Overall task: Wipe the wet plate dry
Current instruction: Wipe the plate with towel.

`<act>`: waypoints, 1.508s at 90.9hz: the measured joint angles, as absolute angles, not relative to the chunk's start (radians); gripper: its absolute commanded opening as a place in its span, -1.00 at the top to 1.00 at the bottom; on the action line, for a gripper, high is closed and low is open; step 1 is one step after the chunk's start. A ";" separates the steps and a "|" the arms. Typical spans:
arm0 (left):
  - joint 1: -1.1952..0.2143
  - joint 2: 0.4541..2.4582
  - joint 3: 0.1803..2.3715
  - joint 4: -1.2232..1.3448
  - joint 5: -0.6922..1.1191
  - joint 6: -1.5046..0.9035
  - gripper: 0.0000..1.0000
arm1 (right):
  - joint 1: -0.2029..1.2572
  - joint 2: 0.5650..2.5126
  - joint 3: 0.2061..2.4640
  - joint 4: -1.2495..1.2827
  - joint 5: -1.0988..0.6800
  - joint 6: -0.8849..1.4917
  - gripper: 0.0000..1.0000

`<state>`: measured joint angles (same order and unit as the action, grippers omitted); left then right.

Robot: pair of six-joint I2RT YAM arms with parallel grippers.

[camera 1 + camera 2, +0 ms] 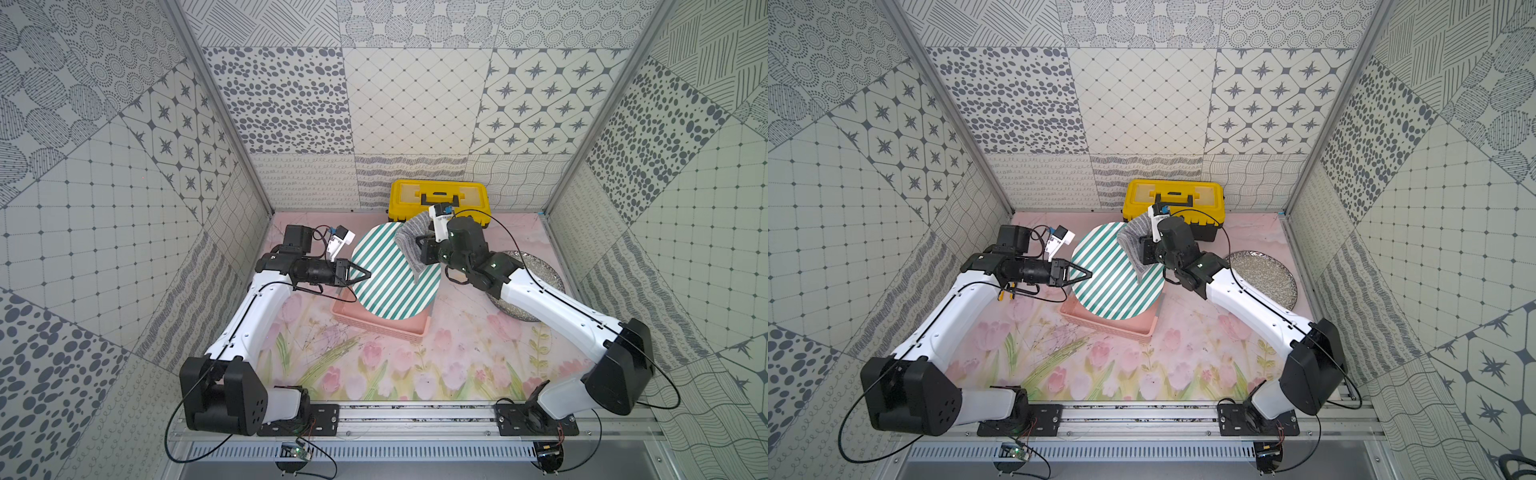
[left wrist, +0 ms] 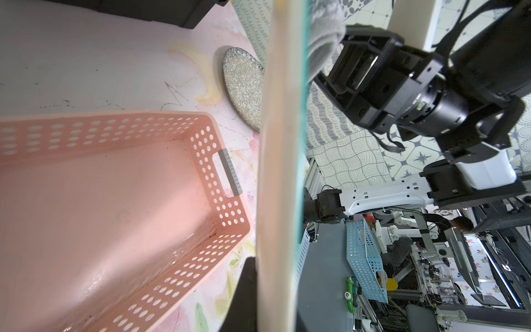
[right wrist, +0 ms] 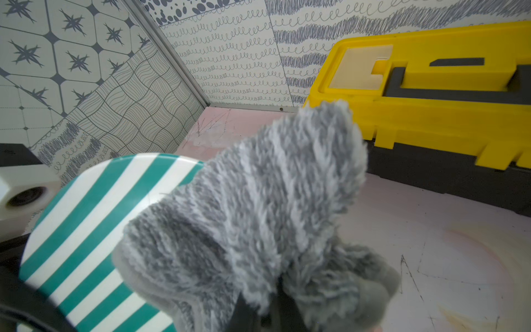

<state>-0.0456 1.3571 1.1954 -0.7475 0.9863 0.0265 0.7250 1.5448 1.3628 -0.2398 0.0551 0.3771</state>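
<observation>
Two plates: the striped plate (image 1: pixel 395 282), pinched at its rim by the left claw (image 1: pixel 360 275), hangs over the one basket (image 1: pixel 374 325); the speckled plate (image 1: pixel 540 270) lies on the table (image 1: pixel 457 357). The right claw (image 1: pixel 413 249) grips the one cloth (image 1: pixel 409 237) against the striped plate, near one toolbox (image 1: pixel 440 194).

plate (image 1: pixel 395 278) over basket (image 1: pixel 382 328), toolbox (image 1: pixel 409 195) behind

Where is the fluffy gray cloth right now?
In both top views the fluffy gray cloth drapes over the far right edge of the striped plate, just in front of the yellow toolbox at the back.
</observation>
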 measured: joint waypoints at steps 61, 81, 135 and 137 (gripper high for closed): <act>-0.091 1.354 1.243 -0.858 0.889 0.052 1.00 | 0.860 1.588 1.364 -0.152 -0.010 0.385 1.00; -0.094 1.354 1.270 -0.857 0.885 0.055 1.00 | 0.678 1.435 1.176 -0.176 0.038 0.451 1.00; -0.097 1.373 1.306 -0.831 0.850 0.028 1.00 | 0.957 1.548 1.296 -0.163 0.066 0.369 1.00; -0.097 1.374 1.307 -0.828 0.849 0.028 1.00 | 0.962 1.555 1.301 -0.156 0.060 0.369 1.00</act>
<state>-0.0967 1.3739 1.3071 -0.8280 0.8494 0.0284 0.9619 1.5547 1.3006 -0.1562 0.0597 0.3691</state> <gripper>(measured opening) 0.096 0.088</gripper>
